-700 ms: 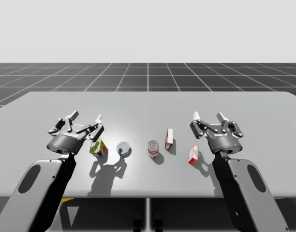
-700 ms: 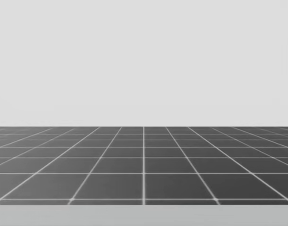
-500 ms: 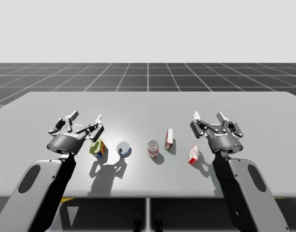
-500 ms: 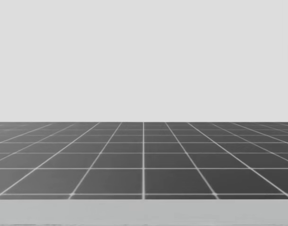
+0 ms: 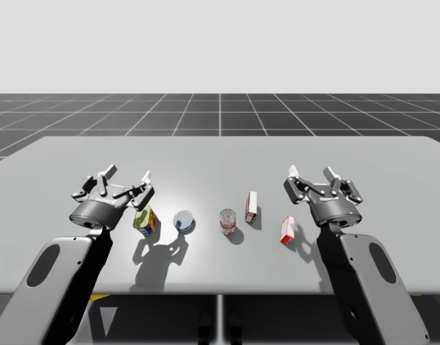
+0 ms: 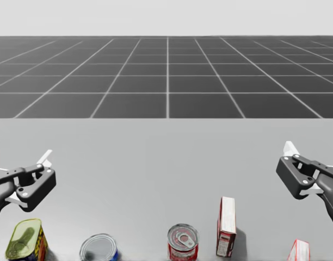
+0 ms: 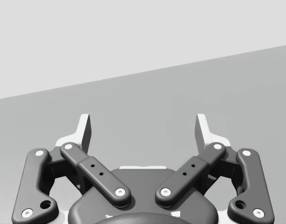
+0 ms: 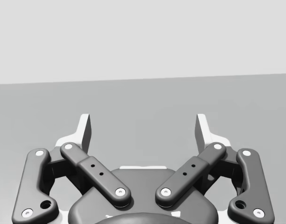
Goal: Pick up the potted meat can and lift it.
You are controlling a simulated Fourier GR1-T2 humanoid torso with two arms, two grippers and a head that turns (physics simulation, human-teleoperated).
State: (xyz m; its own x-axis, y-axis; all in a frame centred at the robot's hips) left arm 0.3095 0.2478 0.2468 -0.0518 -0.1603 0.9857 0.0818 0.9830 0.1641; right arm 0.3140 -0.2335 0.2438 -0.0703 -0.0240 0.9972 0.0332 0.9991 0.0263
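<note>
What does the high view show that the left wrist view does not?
High view adds: my right pincer, a yellow oblong can beside my left pincer, a blue round can, a red round can, an upright red-and-white box and a second red-and-white box. Left wrist view adds: the inner faces of the left pincer's fingers, nothing between them. Both share: the open left pincer and the grey table.

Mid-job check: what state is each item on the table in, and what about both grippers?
left gripper: open, empty.
right gripper: open, empty.
potted meat can: upright on the table, not gripped.
blue round can: on the table, silver end up.
red round can: upright, pull-tab lid shut.
far red and white box: standing on end.
near red and white box: standing, close to the right gripper.
</note>
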